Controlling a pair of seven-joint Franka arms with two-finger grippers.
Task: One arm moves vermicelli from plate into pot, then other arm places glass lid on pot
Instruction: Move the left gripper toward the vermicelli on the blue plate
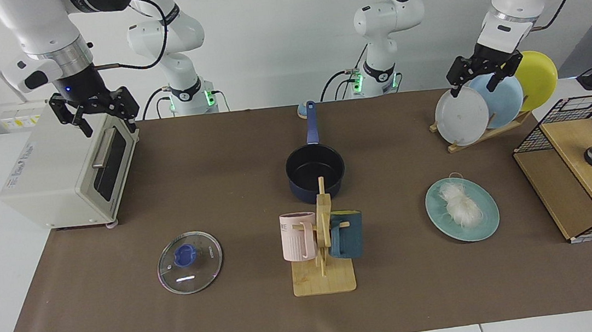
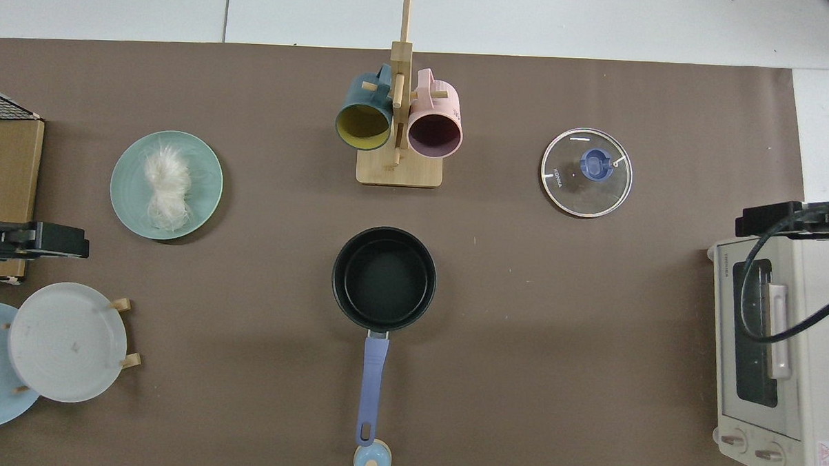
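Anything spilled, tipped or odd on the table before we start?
Nothing stands out. The vermicelli sits wholly on the plate, the pot is upright and empty, and the lid lies flat, knob up.

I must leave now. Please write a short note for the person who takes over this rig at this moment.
Left tool: open, empty, raised by the rack of upright plates; waiting.
Right tool: open, empty, above the toaster oven; waiting.
Vermicelli lies on the plate.
The pot stands mid-table, empty.
The glass lid lies flat on the mat, knob up.
Done: nothing. Left: vermicelli into pot, then lid on pot.
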